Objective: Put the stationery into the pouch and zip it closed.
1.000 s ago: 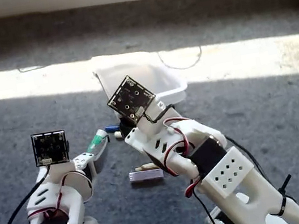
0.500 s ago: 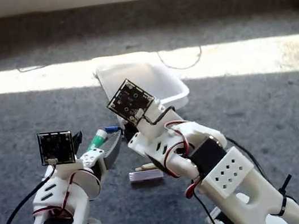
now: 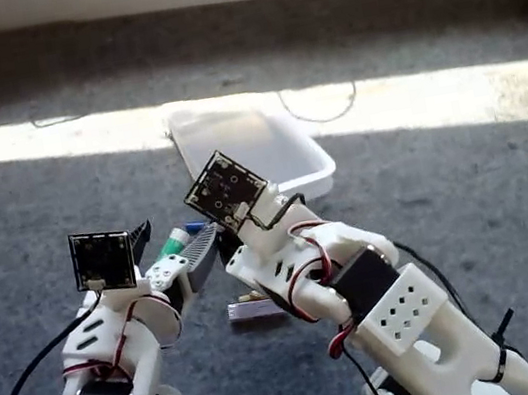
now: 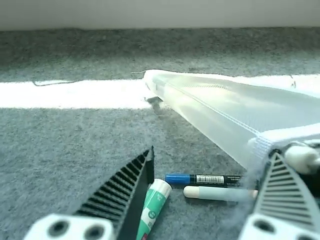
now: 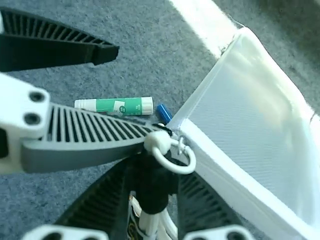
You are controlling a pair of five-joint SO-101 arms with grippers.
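Observation:
The translucent white pouch (image 3: 254, 146) lies on the carpet, and my right gripper (image 3: 228, 246) is shut on its near corner by the white zipper ring (image 5: 170, 150). In the right wrist view the right gripper (image 5: 152, 172) pinches that pouch (image 5: 250, 110) corner. My left gripper (image 4: 212, 152) stands open just beside that corner, low over a green glue stick (image 4: 153, 206), a blue pen (image 4: 204, 179) and a white pen (image 4: 220, 193). Its grey finger nearly touches the pouch (image 4: 235, 110) edge. The glue stick (image 5: 113, 105) lies between the left arm's two fingers.
A small white and purple bar (image 3: 257, 308) and a short pale stick (image 3: 258, 293) lie on the grey carpet (image 3: 466, 194) below the right arm. A thin cord (image 3: 326, 111) trails behind the pouch. A sunlit strip crosses the carpet at the back.
My left arm has swung forward and to the right, bringing its open gripper over the pens up to the pouch corner. The right arm has shifted slightly, still holding the pouch.

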